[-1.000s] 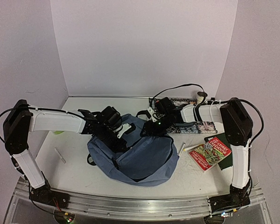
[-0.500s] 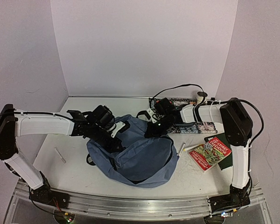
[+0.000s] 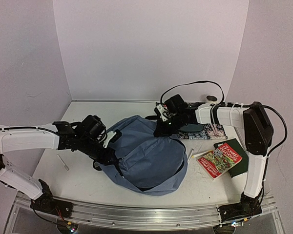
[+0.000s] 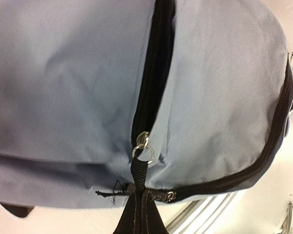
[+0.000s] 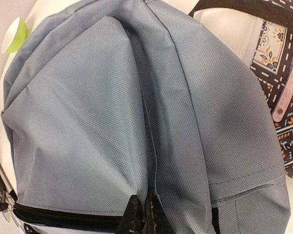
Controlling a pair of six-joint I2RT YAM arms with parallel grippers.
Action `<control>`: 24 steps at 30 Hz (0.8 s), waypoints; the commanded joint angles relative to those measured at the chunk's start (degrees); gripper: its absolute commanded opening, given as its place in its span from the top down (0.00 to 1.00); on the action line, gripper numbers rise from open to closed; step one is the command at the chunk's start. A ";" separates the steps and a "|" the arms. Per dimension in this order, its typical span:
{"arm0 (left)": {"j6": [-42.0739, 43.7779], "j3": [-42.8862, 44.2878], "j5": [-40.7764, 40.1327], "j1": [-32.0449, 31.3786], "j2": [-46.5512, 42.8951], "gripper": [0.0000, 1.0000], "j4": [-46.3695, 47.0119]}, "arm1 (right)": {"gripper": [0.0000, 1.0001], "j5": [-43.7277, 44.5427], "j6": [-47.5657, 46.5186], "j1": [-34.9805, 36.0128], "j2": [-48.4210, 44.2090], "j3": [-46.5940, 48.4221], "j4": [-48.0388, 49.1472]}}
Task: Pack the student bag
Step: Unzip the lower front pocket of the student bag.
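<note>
Left gripper [image 3: 109,155] jaws closed on the black pull strap [image 4: 138,178] at the left edge of the student bag [image 3: 146,158]; right gripper [image 5: 142,215] jaws closed, pinching a fold of the bag's blue fabric at its upper right edge. Bag lies slumped at centre frame on the table [image 3: 83,180]. Right of it: white pen [image 3: 189,155], red book [image 3: 219,160] lying on a dark green book [image 3: 240,165], patterned mat [image 3: 207,131] above them; small white stick [image 3: 63,162] at left.

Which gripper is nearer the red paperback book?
Right. The right gripper pinches the slate-blue fabric backpack on the side facing the red paperback book; the left gripper holds its opposite edge.
</note>
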 commanded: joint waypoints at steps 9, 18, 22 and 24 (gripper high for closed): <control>-11.56 -2.33 -5.65 -0.23 -6.52 0.96 -8.40 | 1.00 0.42 1.27 -0.39 -7.11 -1.60 5.50; -11.77 3.10 -9.61 -0.23 -3.49 0.79 -6.53 | 1.00 -3.86 1.72 -0.23 -4.67 -1.83 6.94; -12.07 6.06 -15.03 0.13 -2.02 0.61 -6.51 | 1.00 -2.42 1.57 -0.23 -5.40 -3.13 6.94; -12.21 6.83 -17.37 2.16 -1.56 0.55 -6.48 | 1.00 -2.28 1.20 -0.24 -6.36 -3.71 6.94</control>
